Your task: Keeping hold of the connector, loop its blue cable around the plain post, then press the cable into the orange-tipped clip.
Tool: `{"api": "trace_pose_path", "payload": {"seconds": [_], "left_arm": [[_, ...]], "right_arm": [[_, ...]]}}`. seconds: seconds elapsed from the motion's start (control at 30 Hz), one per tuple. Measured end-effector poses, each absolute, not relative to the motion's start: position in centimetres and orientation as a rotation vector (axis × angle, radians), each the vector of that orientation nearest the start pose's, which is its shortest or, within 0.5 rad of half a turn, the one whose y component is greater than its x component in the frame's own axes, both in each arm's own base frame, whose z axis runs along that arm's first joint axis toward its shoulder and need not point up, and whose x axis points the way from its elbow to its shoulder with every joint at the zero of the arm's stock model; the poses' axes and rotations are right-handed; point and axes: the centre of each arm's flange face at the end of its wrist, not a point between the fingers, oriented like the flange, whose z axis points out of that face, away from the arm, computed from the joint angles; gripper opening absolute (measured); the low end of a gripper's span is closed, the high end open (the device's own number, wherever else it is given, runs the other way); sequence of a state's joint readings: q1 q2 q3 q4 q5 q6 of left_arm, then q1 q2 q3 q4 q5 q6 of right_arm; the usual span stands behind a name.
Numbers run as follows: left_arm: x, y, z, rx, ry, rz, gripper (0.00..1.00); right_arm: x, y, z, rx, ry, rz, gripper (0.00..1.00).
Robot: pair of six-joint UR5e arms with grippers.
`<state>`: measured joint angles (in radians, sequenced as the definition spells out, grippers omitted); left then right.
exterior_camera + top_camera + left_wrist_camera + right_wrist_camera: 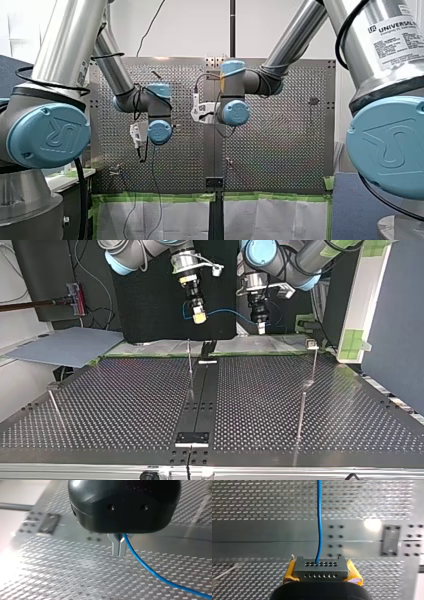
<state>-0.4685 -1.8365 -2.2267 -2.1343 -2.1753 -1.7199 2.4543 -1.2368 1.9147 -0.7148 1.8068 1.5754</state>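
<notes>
My right gripper (199, 316) is clamped on the connector (320, 567), high over the table's (125, 405) far edge in the top view; my left gripper (119, 548) pinches the cable (150, 571) near it. Little slack between them — a wide loop round a post (190, 360) could drag the connector askew or slip the cable free.
</notes>
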Motion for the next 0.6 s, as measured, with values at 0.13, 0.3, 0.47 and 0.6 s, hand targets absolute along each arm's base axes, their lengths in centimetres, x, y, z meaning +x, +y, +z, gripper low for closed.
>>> {"api": "trace_pose_path", "payload": {"seconds": [0.13,0.3,0.47,0.6], "left_arm": [[36.7,-26.7,19.5,-0.302,1.439,-0.046,0.0],[37.7,-26.6,22.8,-0.344,1.397,-0.021,0.0],[38.6,-26.2,26.4,-0.392,1.352,0.01,0.0],[39.1,-25.9,29.0,-0.414,1.321,0.016,0.0]], "right_arm": [[49.6,-26.5,25.6,1.594,-0.816,1.738,0.0],[50.1,-27.1,28.5,1.572,-0.807,1.761,0.0],[50.6,-28.0,30.3,1.57,-0.804,1.763,0.0],[50.9,-28.8,31.4,1.571,-0.803,1.762,0.0]]}}
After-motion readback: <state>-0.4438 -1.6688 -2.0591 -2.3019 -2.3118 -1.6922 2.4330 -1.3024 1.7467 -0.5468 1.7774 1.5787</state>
